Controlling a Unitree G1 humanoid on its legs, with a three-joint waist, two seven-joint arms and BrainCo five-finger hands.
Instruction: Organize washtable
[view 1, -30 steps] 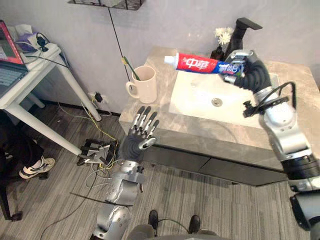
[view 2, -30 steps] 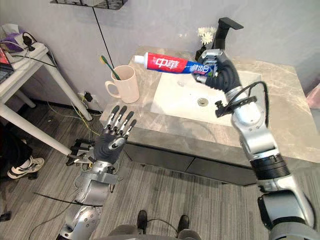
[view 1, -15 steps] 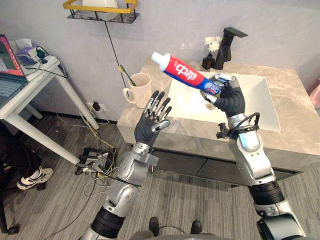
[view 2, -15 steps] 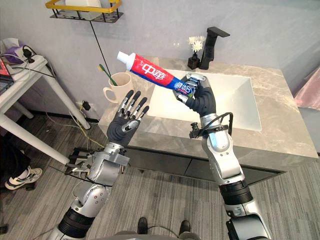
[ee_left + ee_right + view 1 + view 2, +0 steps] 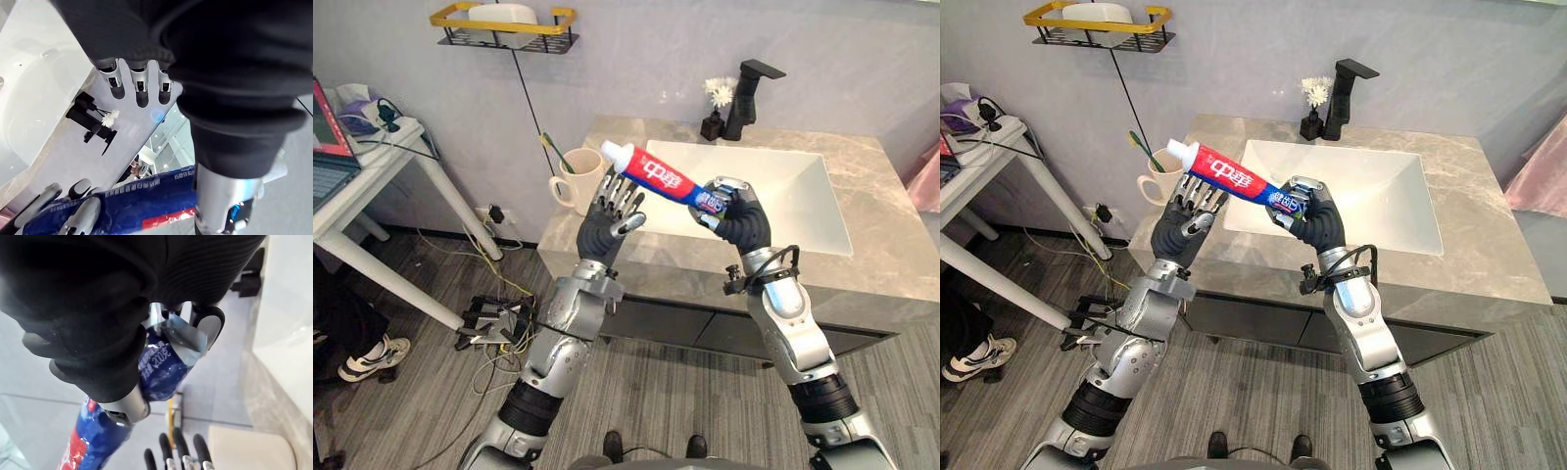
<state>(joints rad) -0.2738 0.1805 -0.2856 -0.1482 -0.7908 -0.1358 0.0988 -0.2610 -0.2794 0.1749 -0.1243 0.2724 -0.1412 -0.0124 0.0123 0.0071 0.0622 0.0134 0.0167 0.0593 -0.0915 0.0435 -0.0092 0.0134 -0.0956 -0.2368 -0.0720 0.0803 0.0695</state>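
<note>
A red and blue toothpaste tube with a white cap hangs slanted above the counter's front left. My right hand is shut on its blue tail end. My left hand is raised with straight fingers, open, right beside the tube's cap end; I cannot tell whether they touch it. A beige mug with a green-yellow toothbrush in it stands on the counter's left end, just behind the left hand.
A white sink basin is set in the grey marble counter. A black faucet and a small dark vase of white flowers stand at the back. A yellow-rimmed wall shelf hangs upper left; a white side table stands at the left.
The right hand has brought the tube lower and closer to the left hand. The left hand has risen to the tube's cap end. The camera has shifted as well.
</note>
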